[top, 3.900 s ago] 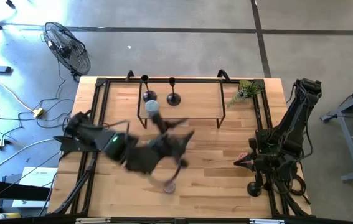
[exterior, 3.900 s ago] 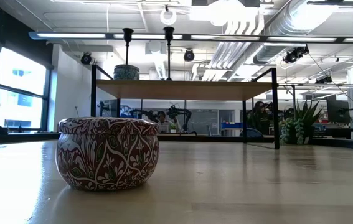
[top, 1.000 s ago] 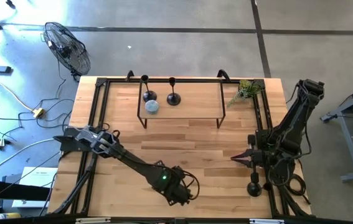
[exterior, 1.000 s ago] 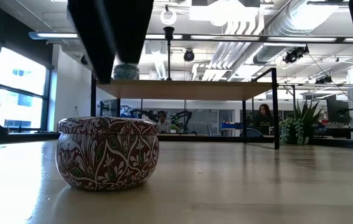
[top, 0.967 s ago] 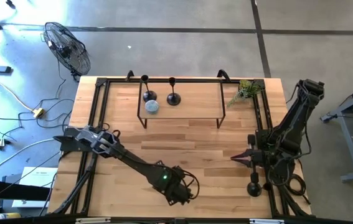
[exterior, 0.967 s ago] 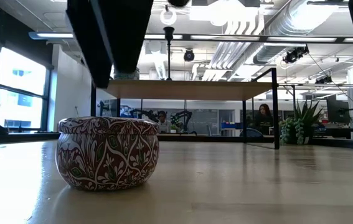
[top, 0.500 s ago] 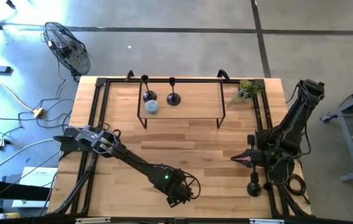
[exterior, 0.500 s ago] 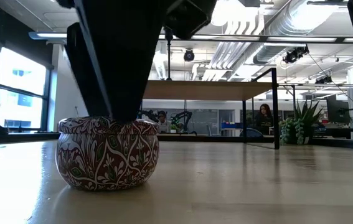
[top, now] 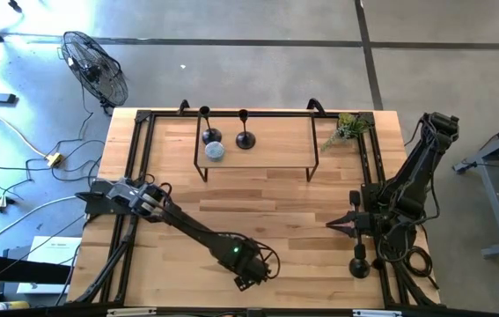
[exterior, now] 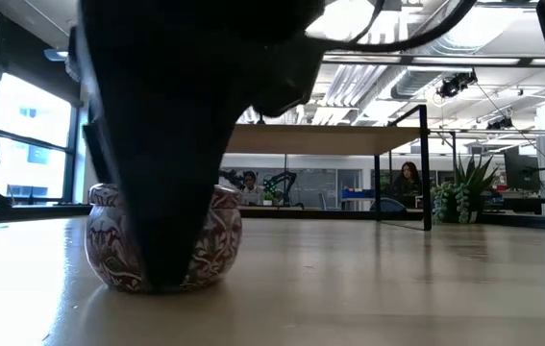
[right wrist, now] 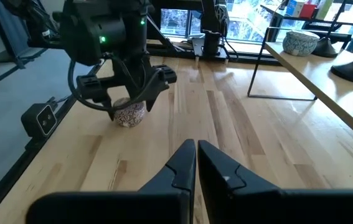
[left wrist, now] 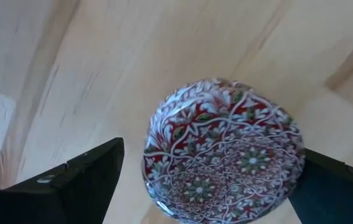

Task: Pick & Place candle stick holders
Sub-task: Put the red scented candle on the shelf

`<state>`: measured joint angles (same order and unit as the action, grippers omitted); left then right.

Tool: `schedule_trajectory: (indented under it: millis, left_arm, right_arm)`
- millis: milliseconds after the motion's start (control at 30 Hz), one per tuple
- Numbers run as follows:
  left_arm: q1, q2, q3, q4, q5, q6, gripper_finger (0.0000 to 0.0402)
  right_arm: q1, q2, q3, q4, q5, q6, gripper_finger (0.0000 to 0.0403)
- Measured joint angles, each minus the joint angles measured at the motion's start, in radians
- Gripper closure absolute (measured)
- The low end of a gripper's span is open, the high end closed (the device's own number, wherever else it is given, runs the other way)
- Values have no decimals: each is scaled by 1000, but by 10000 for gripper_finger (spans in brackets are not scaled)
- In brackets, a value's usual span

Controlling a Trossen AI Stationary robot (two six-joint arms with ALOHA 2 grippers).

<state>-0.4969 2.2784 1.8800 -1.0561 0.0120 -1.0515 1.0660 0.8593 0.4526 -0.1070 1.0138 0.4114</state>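
The left gripper (top: 247,271) was seen lowered at about 6 o'clock on the wooden counter (top: 284,211), near its front edge, with its fingers (left wrist: 76,180) spread wide on either side of a round tin (left wrist: 223,152) patterned in red, white and green. In the left wrist view a gap showed between the tin and the left finger, so nothing was gripped. In the low view the tin (exterior: 216,245) was partly covered by the dark left gripper (exterior: 171,221) standing over it.

The right gripper (top: 330,225) was held at about 4 o'clock on the counter, its fingers pressed together and empty, pointing toward the counter's middle; in the right wrist view its closed fingers (right wrist: 182,167) were aimed to the right of the left gripper (right wrist: 126,84) and the tin (right wrist: 131,113).

Two candle stick holders (top: 245,132) were found standing upright on the raised shelf (top: 280,145) at 12 o'clock, beside a small pale round pot (top: 215,151). A third candle stick holder (top: 360,262) was seen standing at about 4 o'clock on the counter, just in front of the right arm's base. A small green plant (top: 348,128) was placed at about 1 o'clock, just to the right of the shelf.
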Motion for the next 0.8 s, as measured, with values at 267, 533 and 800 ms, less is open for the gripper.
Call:
schedule_trajectory:
  millis: [267, 533, 800]
  left_arm:
    - [0, 0, -12, 10, -81, 2, 109]
    - [0, 0, 32, 1, -82, 34, 113]
    - [12, 0, 277, -277, -176, 59, 113]
  right_arm:
    - [0, 0, 0, 0, 0, 0, 391]
    - [0, 0, 0, 0, -3, 0, 391]
    - [0, 0, 0, 2, -8, -21, 391]
